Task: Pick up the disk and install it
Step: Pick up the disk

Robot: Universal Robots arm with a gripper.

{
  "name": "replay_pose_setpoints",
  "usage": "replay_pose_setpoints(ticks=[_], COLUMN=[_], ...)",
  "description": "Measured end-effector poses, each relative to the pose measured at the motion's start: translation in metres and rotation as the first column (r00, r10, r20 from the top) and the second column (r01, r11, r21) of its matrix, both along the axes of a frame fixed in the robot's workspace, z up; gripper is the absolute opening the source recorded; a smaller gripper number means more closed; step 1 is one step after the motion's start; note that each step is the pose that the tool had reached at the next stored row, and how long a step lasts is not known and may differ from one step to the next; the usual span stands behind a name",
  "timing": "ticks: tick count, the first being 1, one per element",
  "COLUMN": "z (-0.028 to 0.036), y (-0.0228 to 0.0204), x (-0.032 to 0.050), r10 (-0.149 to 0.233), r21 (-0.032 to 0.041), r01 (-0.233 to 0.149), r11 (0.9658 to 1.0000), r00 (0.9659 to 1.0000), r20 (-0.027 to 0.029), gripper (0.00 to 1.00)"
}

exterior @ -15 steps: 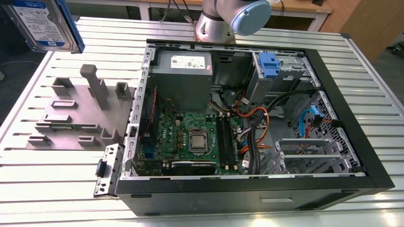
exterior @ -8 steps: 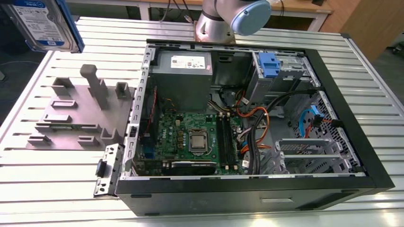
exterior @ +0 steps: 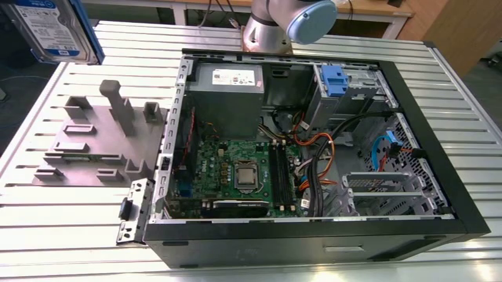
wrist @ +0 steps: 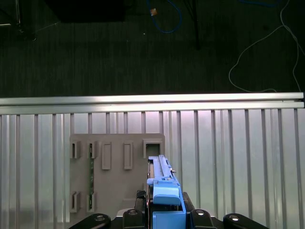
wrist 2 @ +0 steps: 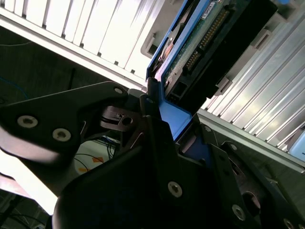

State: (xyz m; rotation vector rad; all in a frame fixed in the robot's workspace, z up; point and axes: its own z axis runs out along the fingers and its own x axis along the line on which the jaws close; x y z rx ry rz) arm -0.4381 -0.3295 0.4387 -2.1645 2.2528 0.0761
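- Gripper (wrist: 166,213) closed on the blue carrier of the disk (wrist: 161,175), one finger on each side, in the first wrist view.
- Hangs edge-on, lifted clear above the grey rack (wrist: 107,157) and the slatted counter (wrist: 228,152); pick-up judged done.
- High at the exterior view's left, well apart from the open case (exterior: 314,238).
- Deeper in the case, a blue clip (exterior: 333,79) beside the drive cage (exterior: 362,88); carrying across and installing judged left to do.
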Motion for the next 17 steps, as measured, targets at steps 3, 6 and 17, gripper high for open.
replay_pose_setpoints(ticks=[3,6,17], z=[0.0005,0.0011,0.0033], y=[0.0,0.0,0.0], x=[0.0,0.0,0.0], r10=[0.0,0.0,0.0], r21=[0.0,0.0,0.0], r01=[0.0,0.0,0.0], r11=[1.0,1.0,1.0], r00=[1.0,1.0,1.0], r20=[0.0001,0.0001,0.0], gripper=[0.37,0.37,0.37])
